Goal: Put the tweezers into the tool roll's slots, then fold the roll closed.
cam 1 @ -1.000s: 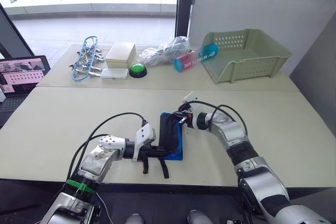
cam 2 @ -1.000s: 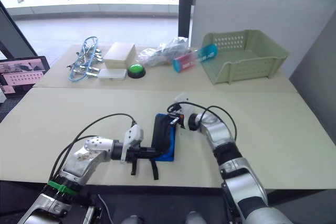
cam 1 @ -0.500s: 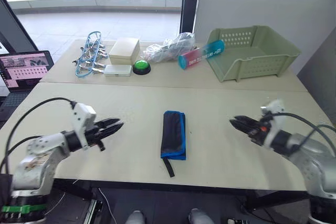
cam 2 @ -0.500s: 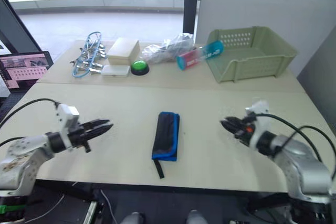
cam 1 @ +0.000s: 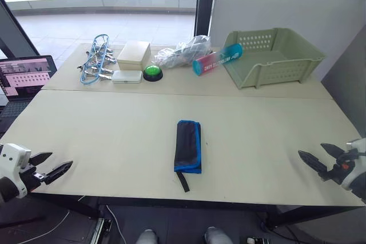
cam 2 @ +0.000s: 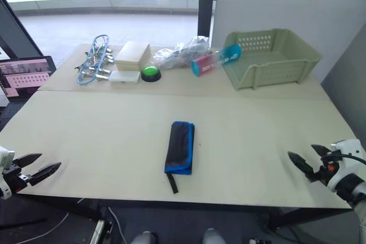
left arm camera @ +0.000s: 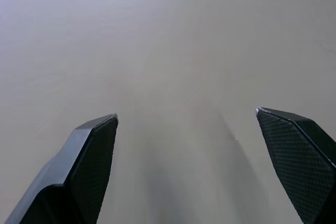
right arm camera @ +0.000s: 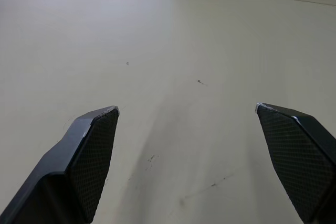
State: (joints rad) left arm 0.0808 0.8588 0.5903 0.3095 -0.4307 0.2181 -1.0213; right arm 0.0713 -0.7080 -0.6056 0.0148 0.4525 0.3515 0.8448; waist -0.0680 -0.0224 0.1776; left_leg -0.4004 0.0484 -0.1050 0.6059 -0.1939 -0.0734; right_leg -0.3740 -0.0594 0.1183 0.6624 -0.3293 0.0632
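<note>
The tool roll (cam 1: 188, 146) lies folded shut at the middle of the near table (cam 1: 114, 130), well apart from both grippers. The left gripper (cam 1: 50, 167) hangs at the near left edge and the right gripper (cam 1: 316, 158) at the near right edge, each with its fingers spread apart and holding nothing. The roll's long axis runs near to far, its black strap (cam 1: 182, 182) trailing toward the near edge. The tweezers and slots are hidden inside the fold.

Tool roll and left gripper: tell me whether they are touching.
Apart. In the left eye view, the left gripper sits at the table's near-left edge, bare tabletop between it and the tool roll.
</note>
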